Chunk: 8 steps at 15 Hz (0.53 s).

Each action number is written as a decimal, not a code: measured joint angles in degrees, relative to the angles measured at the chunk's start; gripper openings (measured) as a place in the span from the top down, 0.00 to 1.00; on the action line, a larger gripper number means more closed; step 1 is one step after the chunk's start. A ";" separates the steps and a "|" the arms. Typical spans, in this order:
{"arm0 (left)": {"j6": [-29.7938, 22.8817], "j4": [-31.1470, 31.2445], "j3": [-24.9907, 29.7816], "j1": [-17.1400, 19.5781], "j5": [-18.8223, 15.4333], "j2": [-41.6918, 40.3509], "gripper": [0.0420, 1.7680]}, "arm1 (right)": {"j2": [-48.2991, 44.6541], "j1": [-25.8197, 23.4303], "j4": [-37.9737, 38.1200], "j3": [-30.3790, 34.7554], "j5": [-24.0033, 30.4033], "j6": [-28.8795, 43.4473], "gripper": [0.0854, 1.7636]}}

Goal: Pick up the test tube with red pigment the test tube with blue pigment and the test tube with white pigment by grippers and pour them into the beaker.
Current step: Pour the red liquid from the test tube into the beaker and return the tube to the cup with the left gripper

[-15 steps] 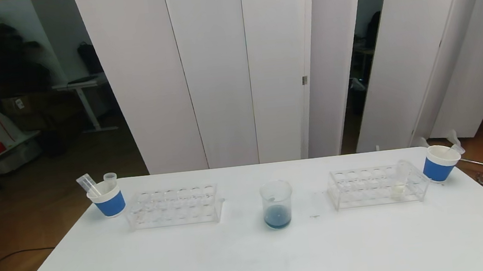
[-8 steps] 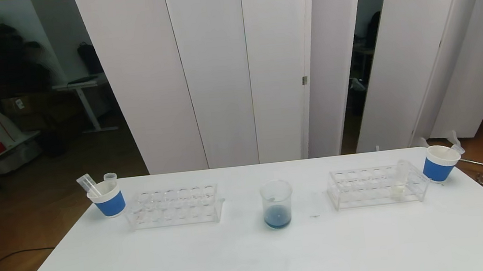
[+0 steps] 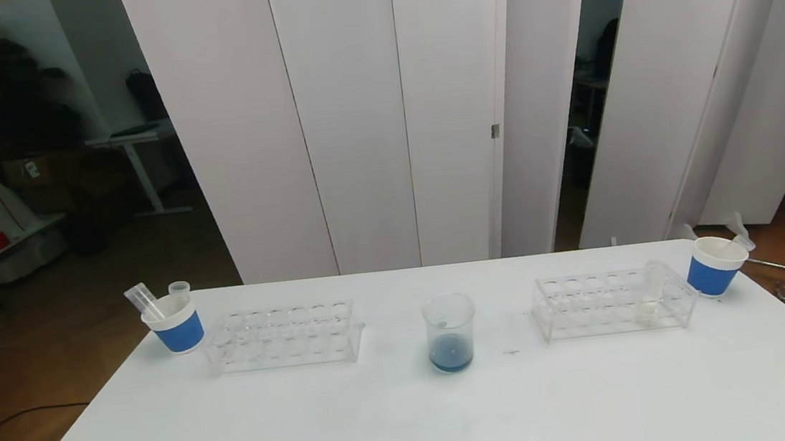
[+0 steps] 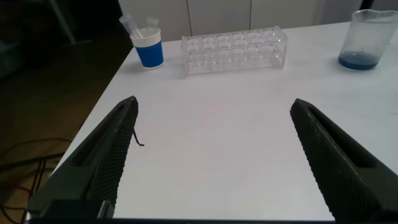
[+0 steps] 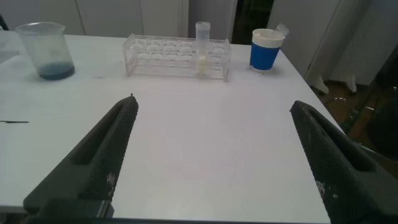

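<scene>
Both grippers (image 4: 211, 155) apart; beaker (image 3: 450, 332) untouched

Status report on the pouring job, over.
Left gripper and right gripper open, empty, well above the near table. Beaker holds blue liquid. White-pigment tube in right rack. Nothing blocking.

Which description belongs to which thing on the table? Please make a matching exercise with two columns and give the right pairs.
Things:
1. beaker
2. left rack
3. right rack
4. left paper cup

Descriptions:
A. holds empty tubes that lean out
B. has blue liquid at the bottom
C. holds one test tube with white pigment
D. all holes empty

Pairs: 1-B, 2-D, 3-C, 4-A
</scene>
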 joint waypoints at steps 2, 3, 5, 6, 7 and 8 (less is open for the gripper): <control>-2.54 -1.80 2.13 0.02 -1.32 -0.06 0.01 | 0.00 0.00 0.00 0.00 0.00 0.02 0.01; -3.08 -4.11 2.99 0.06 -1.50 -0.06 0.01 | 0.00 0.00 0.00 0.00 0.02 0.02 0.01; -3.17 -5.11 3.73 0.11 -1.65 -0.09 0.01 | 0.00 0.00 0.00 0.00 0.00 0.02 0.01; -3.60 -5.11 3.95 0.09 -1.48 -0.09 0.01 | 0.00 0.00 0.00 0.00 0.00 0.05 0.01; -4.05 -5.24 4.06 0.09 -1.28 -0.09 0.01 | 0.00 0.00 0.00 0.00 -0.01 0.00 0.01; -4.01 -5.17 4.34 0.09 -1.28 -0.09 0.01 | 0.00 0.00 0.00 0.00 0.00 0.05 0.01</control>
